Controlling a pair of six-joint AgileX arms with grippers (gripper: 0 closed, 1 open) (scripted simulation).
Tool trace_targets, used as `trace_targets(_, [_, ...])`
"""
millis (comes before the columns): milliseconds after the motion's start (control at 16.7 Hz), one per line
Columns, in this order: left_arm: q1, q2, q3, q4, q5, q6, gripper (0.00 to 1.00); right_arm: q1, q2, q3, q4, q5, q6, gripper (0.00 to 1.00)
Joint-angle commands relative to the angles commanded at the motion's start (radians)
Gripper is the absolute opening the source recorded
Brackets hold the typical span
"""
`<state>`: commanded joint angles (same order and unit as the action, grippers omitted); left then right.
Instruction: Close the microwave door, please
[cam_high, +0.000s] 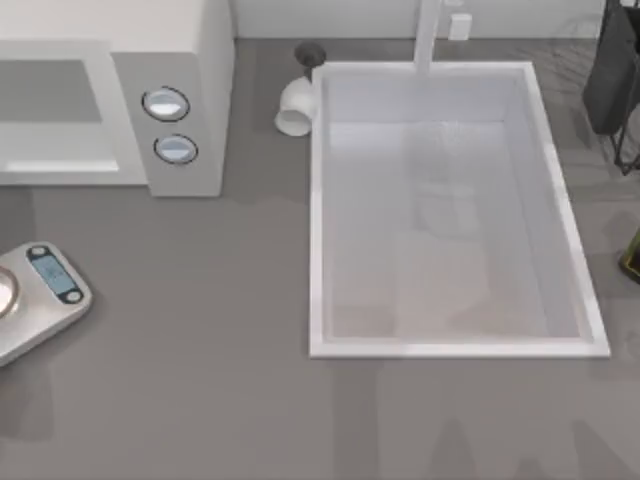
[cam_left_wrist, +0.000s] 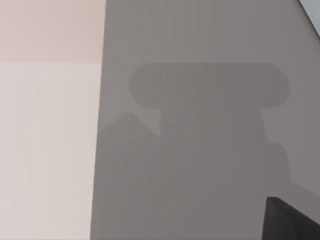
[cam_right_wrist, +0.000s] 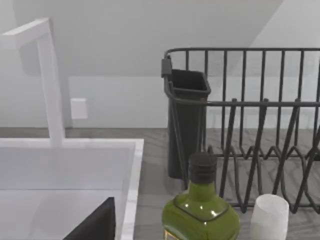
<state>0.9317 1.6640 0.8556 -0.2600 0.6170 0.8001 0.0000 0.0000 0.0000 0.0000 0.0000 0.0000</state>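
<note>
We are looking down on a grey counter (cam_high: 200, 380). The microwave (cam_high: 190, 40) is sitting at the far left corner, with its two round knobs (cam_high: 166, 104) facing us. The microwave's open front, with its grey inside showing, is just left of the knob panel; the door is swung open, out of the top view.

A silver kitchen scale (cam_high: 40, 295) is resting at the left edge, nearer to us than the microwave and apart from it. The big white sink (cam_high: 315, 200) is taking up the middle and right of the counter, with the faucet (cam_high: 428, 35) rising at its far rim. A small white cup (cam_high: 295, 108) is lying on its side between the microwave and the sink. A black dish rack (cam_high: 620, 70) is standing at the far right.

A dark piece of our left gripper (cam_left_wrist: 292, 222) is peeking into the left wrist view, above bare counter and a shadow. We cannot tell how open it is or whether it is holding anything. A dark piece of our right gripper (cam_right_wrist: 95, 225) is hanging over the sink, near a green bottle (cam_right_wrist: 200, 210) and a white tumbler (cam_right_wrist: 270, 215) that are standing in front of the rack. Its state too we cannot tell.
</note>
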Motion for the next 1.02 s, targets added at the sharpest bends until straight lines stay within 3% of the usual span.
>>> trace_targets(180, [-0.046,-0.085,-0.095,0.052,-0.022,-0.052,0.00,0.000,0.000,0.000,0.000,0.000,0.000,1.00])
trace_targets(600, [-0.064,-0.108,-0.124,0.064,-0.034,-0.075,0.00,0.000,0.000,0.000,0.000,0.000,0.000,1.00])
trace_targets(1020, [-0.326,-0.379,-0.362,0.153,-0.181,-0.321,0.00,0.000,0.000,0.000,0.000,0.000,0.000,1.00])
